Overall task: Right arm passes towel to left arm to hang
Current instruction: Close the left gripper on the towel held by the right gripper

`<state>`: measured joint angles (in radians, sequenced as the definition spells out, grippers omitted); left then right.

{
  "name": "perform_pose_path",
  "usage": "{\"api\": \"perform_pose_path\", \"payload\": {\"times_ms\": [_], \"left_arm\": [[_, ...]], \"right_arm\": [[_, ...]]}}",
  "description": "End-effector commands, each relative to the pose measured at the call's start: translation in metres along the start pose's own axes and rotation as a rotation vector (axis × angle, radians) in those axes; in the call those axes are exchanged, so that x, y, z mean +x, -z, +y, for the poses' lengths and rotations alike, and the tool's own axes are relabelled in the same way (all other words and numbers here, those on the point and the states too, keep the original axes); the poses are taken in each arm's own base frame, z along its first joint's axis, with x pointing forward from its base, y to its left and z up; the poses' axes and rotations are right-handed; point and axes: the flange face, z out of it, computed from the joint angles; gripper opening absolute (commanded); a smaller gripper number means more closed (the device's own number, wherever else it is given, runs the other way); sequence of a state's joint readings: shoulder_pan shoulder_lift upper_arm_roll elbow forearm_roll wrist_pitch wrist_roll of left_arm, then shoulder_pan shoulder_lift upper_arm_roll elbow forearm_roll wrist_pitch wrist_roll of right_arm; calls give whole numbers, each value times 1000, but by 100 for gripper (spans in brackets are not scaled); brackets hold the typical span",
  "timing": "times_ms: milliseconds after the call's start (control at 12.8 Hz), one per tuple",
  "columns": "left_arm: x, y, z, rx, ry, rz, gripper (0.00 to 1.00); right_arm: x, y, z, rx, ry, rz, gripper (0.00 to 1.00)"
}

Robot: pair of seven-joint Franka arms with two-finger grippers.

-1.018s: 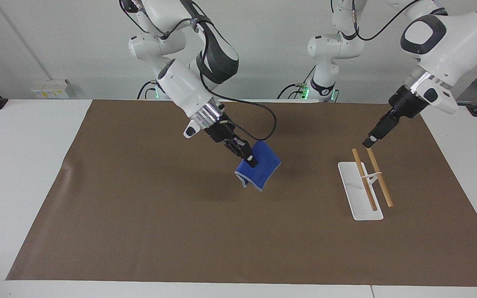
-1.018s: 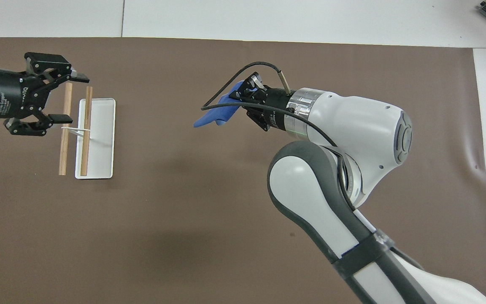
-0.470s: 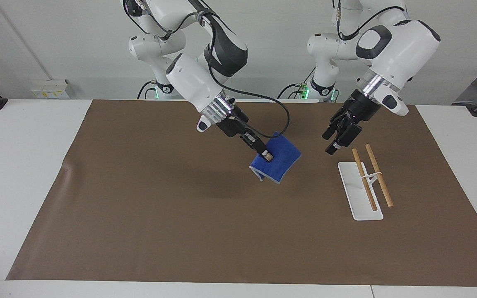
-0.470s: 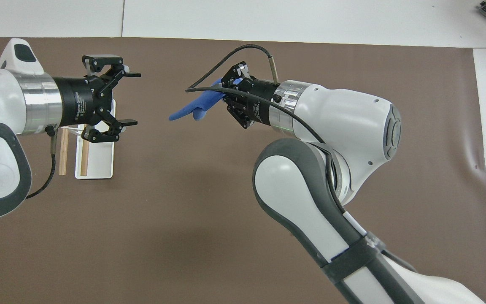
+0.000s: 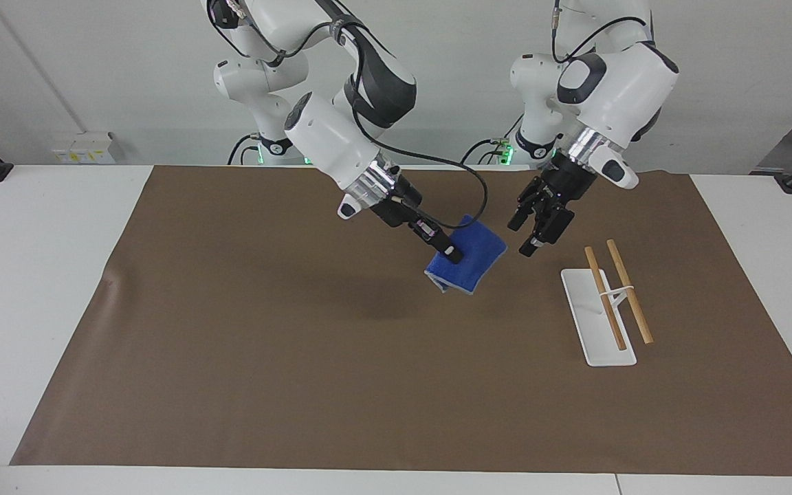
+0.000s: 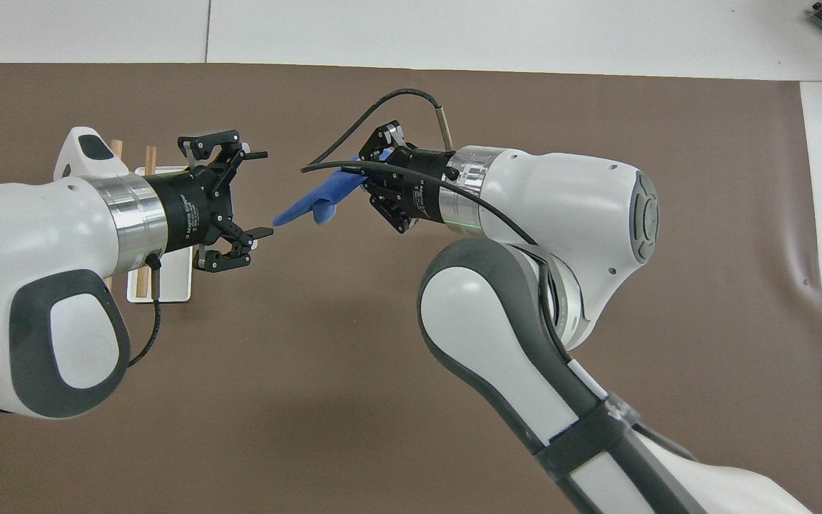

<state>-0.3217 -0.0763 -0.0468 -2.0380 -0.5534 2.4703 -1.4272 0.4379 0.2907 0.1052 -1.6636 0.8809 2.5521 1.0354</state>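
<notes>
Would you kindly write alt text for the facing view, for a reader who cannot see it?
The right gripper holds a blue towel in the air over the brown mat, while the open left gripper hangs just beside it without touching. A white rack with two wooden bars stands toward the left arm's end.

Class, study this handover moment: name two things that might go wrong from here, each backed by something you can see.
1. The right gripper pinches the towel at one spot, so the rest droops; the open left gripper might catch only a thin edge and drop it.
2. The rack stands close under the left arm, which might knock it.
</notes>
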Motion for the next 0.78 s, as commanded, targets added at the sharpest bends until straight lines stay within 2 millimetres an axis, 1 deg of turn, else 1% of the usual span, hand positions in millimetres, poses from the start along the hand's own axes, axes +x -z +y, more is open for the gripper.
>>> {"api": "perform_pose_path", "payload": {"times_ms": [0,157,392,470,548,627,705], "left_arm": [[-5,-9,-19,-25,26,-3,100],[-7,-18,-20,-37,25,1,100],[-3,-29,-20,-45,26,12,100],[-2,-30,-21,-41,25,13,94],[-3,-32,-21,-38,23,12,79],[-3,-35,-23,-32,15,13,69],[-2,-36,-23,-31,14,15,60]], "right_arm": [[0,0,-4,-2,-49,-24,0],[0,0,-3,-3,-54,-25,0],[-1,-2,-2,-19,-52,-34,0],[-2,-2,-2,-21,-49,-34,0],[-1,-1,-2,-19,-50,-34,0],[0,-1,-3,-18,-46,-32,0],[0,-1,-3,-18,-42,-32,0]]}}
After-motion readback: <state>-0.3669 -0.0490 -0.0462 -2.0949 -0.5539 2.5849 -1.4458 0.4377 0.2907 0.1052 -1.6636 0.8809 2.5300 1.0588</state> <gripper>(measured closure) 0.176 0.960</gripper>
